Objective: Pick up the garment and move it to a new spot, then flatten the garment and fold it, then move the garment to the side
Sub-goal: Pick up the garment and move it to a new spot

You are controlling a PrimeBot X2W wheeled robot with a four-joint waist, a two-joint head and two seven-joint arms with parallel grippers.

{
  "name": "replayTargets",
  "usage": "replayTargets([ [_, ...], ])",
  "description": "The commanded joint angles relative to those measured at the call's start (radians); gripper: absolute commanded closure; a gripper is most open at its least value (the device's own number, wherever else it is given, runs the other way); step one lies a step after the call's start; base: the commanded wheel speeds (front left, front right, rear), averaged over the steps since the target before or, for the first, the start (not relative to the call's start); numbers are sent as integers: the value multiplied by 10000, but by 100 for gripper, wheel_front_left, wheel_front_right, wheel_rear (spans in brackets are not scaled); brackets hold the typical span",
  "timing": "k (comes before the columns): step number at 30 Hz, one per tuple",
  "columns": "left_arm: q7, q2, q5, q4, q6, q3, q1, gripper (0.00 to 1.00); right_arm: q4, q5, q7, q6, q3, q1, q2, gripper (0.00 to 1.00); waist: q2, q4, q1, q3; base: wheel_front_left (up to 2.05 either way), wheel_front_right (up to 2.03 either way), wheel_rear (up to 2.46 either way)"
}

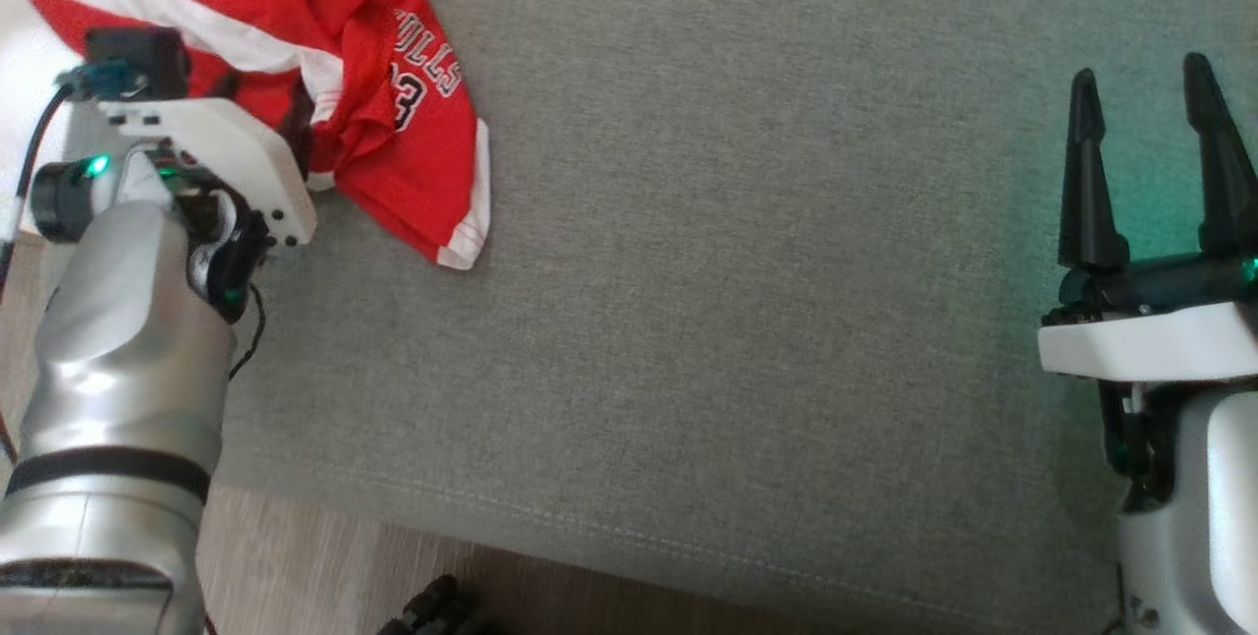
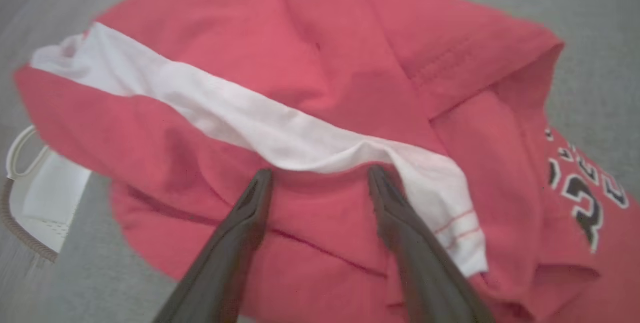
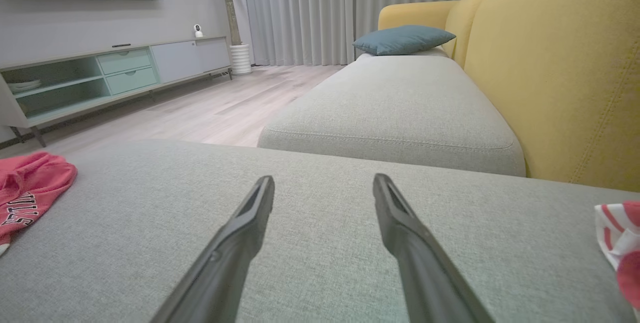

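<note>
Garment: a crumpled red jersey with a white band and black-and-white lettering (image 1: 393, 94). It lies bunched at 10 o'clock in the head view, on the cushion's corner.
Support surface: a broad grey woven-fabric cushion (image 1: 737, 271). It is bare from centre to 3 o'clock, so it is judged roomy enough for the new spot and for flattening.
Left gripper: the left gripper (image 2: 320, 173) reaches over the garment at 9 o'clock in the head view. Its two dark fingers are spread wide and straddle a raised ridge of the white band, with nothing pinched between them. Contact with the cloth cannot be confirmed.
Reason for pose: the ridge gives the fingers a fold to close on.
Right gripper: the right gripper (image 1: 1140, 70) sits at 3 o'clock with fingers wide and empty, well apart from the garment. It is judged to be parked clear of the pick.
Step in hand: the first pick-up. The garment is not yet lifted.
Next move: close on the ridge, then lift. A shallow bite may catch only one layer.
Hazard: a white plastic object with a coiled cord (image 2: 45, 188) lies beyond the cushion's edge at 9 o'clock in the left wrist view and may be dragged along.
</note>
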Motion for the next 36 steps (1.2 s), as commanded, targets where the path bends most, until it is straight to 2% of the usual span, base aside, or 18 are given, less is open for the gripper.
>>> replayTargets([
  [1,85,576,-145,-117,-4,153,-219,0,-403,58,53,-9,311,-135,-5,0,0,-94,-1,91,0,0,0],
  [5,756,631,-763,415,-7,-537,-466,0,-455,80,61,-9,321,-117,-16,0,0,-186,-1,135,0,0,0],
  [6,860,664,-922,489,-7,-695,-485,51,-448,85,53,-9,319,-125,-13,0,0,-207,-1,126,0,0,0],
  [7,923,696,-1069,528,-7,-864,-489,78,-431,92,38,-9,313,-135,-7,0,0,-228,-1,103,0,0,0],
  [8,975,725,-1227,556,-7,-1013,-476,100,-406,101,20,-9,310,-145,0,0,0,-248,-1,67,0,0,0],
  [11,946,852,-1697,512,-8,-1427,-401,100,-290,143,-37,-9,317,-179,30,0,0,-302,-1,-82,0,0,0],
  [15,337,1098,-2144,331,-8,-1715,-334,100,-51,222,-176,-9,320,-220,79,0,0,-396,-1,-426,0,0,0],
  [20,-875,1287,-2601,0,-9,-1712,-280,100,361,359,-412,-9,364,-209,142,0,0,-564,-1,-1021,0,0,0],
  [24,-2180,1455,-2374,-377,172,-1725,-273,100,737,479,-586,-9,455,-122,178,0,0,-770,-1,-1557,0,0,0],
  [29,-2932,1218,-2357,-1144,568,-1569,-93,100,1148,751,-831,-9,505,-70,196,0,0,-1120,-1,-2192,0,0,0],
  [36,-3133,641,-2230,-2689,1065,-1640,311,100,1553,1146,-1063,-9,618,-11,200,0,0,-1565,-1,-2798,0,0,0],
])
